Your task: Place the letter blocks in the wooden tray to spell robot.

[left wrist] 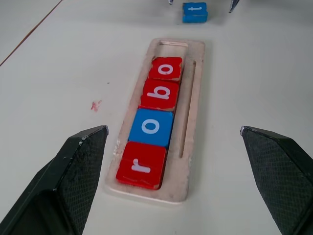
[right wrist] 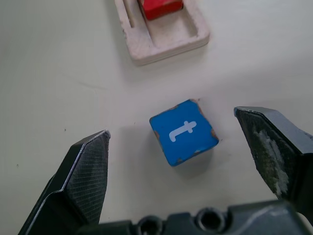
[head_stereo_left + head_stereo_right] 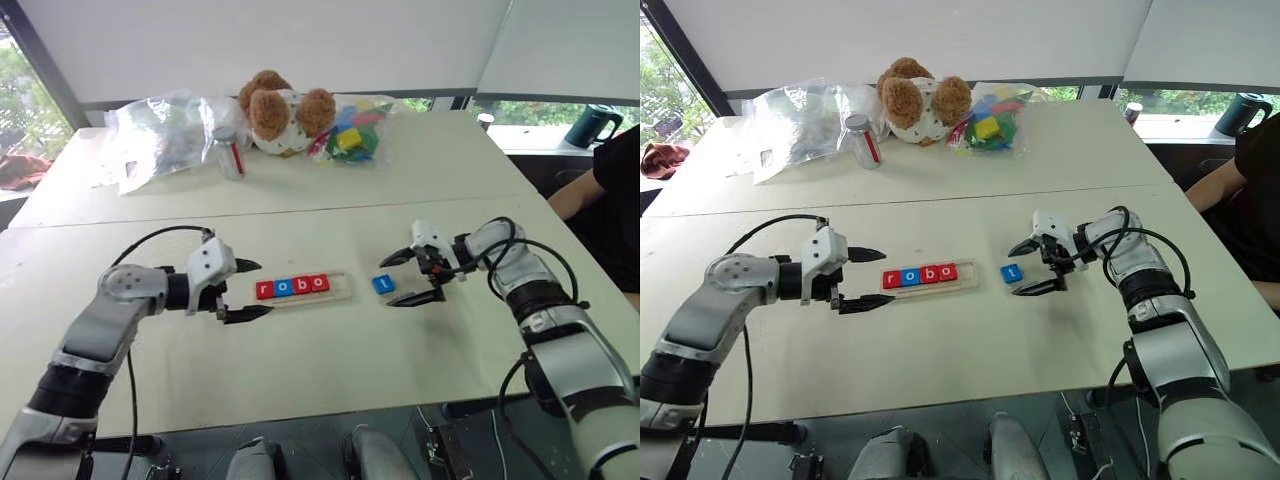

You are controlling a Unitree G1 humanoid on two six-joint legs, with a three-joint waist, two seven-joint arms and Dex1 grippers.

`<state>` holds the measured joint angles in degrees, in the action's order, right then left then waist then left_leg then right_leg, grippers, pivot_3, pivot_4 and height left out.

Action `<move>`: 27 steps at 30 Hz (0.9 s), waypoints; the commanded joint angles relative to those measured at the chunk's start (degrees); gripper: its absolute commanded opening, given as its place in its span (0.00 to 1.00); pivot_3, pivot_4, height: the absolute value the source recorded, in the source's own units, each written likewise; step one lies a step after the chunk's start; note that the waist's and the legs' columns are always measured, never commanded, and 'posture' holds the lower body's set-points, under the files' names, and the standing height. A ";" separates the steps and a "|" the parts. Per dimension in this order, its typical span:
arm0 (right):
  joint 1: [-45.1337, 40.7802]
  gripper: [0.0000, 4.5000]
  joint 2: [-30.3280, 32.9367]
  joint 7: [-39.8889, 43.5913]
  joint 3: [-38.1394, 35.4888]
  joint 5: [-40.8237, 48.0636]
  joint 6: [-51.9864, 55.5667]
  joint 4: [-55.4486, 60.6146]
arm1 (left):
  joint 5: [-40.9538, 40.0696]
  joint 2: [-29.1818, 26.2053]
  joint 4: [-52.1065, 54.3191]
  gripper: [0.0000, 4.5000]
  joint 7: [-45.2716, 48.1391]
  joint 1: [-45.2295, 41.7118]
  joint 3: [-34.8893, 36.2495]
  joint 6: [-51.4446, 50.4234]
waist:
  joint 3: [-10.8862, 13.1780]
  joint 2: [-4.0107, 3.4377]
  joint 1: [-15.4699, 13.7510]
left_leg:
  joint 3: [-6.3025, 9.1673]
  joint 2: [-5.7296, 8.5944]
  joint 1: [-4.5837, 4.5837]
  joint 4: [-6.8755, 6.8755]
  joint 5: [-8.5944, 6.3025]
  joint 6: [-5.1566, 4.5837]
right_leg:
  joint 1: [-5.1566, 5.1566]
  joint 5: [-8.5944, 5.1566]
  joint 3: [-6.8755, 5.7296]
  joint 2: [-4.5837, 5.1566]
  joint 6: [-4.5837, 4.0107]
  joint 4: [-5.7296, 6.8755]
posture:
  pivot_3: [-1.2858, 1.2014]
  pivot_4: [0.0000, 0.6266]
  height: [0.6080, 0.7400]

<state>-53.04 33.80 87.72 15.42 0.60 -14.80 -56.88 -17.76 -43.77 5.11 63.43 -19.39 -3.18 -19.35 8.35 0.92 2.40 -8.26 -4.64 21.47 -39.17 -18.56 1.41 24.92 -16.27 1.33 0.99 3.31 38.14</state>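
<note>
Four letter blocks (image 1: 155,107) – red r, blue o, red b, red o – sit in a row in the wooden tray (image 3: 300,292), one slot free at its right end. Blue t block (image 2: 184,132) lies flat on the table (image 3: 330,350) just beside that end (not in the tray), between the wide-spread fingers of the right gripper (image 3: 410,277). Left gripper (image 3: 247,290) gapes wide and empty at the tray's left end

The long pale wooden tray (image 1: 191,122) is showing bare, matt, smooth-sanded wood. The red and blue square letter blocks (image 1: 156,95) in it are looking painted and faintly glossy; the blue t block (image 2: 183,132) is showing chipped corners. The matt off-white worktop (image 3: 300,370) is looking smooth. The right claw (image 2: 183,161) is showing textured black fingers (image 2: 83,171), one scuffed.
</note>
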 commanded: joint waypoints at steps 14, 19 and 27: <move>-5.20 0.25 -3.91 -0.69 -2.73 -2.41 -3.97 -7.52 | -0.82 -0.55 1.77 1.00 -1.19 -0.45 2.02 -0.52 | 0.02 -0.03 0.17 | -0.15 -0.02 -0.09 0.01 0.05 0.10 | -0.04 0.01 0.02 -0.02 0.00 0.06 | 0.52 0.24 1.00; -8.21 0.25 -7.33 0.44 -3.85 -0.55 3.87 -2.27 | 0.29 -1.51 -1.19 1.00 -0.07 -0.36 1.97 1.17 | 0.06 -0.10 0.54 | -0.17 -0.03 -0.11 0.01 0.06 0.13 | 0.01 0.01 0.04 -0.04 0.01 0.16 | 0.52 0.24 1.00; -10.97 0.25 -10.97 -2.73 0.50 -6.63 3.19 -3.08 | 1.34 -1.86 -5.49 1.00 0.90 -1.81 1.83 3.13 | 0.06 -0.11 0.08 | -0.19 -0.02 -0.07 0.01 0.08 0.17 | 0.06 0.00 0.02 -0.03 0.00 0.19 | 0.52 0.24 1.00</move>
<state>-62.35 22.87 85.58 15.51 -4.87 -10.34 -60.03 -16.68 -44.96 -0.53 64.11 -20.03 -2.55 -17.63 8.41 0.82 2.47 -8.45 -4.65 21.41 -39.17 -18.48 1.58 24.98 -16.27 1.34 0.99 3.31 38.33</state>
